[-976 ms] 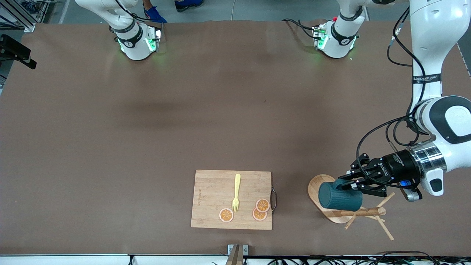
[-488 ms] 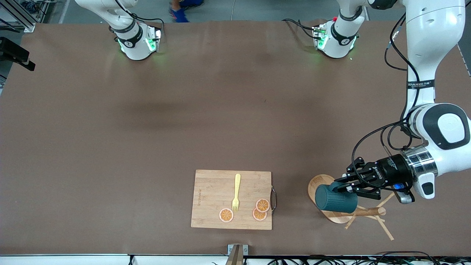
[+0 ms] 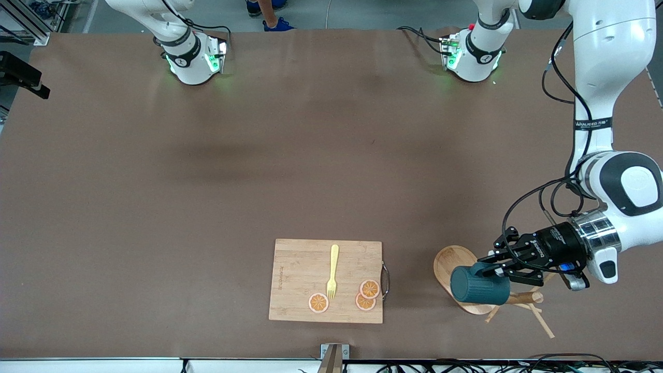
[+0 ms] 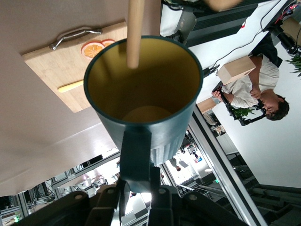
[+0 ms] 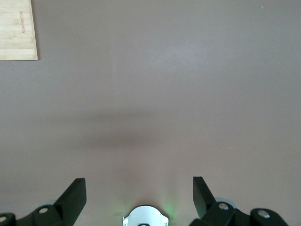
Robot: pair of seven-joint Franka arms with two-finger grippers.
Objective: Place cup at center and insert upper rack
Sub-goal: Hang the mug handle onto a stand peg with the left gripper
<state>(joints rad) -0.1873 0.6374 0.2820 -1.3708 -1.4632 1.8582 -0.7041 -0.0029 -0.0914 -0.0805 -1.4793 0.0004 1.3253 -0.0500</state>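
The cup [image 3: 479, 284], dark teal and ribbed with a mustard-yellow inside, is being pinched by its handle in the left claw [image 3: 492, 267] over the mug tree [image 3: 456, 264]. A peg [image 4: 135, 33] is being seen at its mouth, so it should be lowered on straight. The right claw [image 5: 139, 194] is being held spread, waiting above the bare worktop [image 3: 207, 181].

The surface [image 3: 259, 155] is lit evenly and softly from above; broad, faint shadows are cast across its middle. Green glow is seen at both arm bases. In the left wrist view, the background is overexposed and the nearest parts are blurred.
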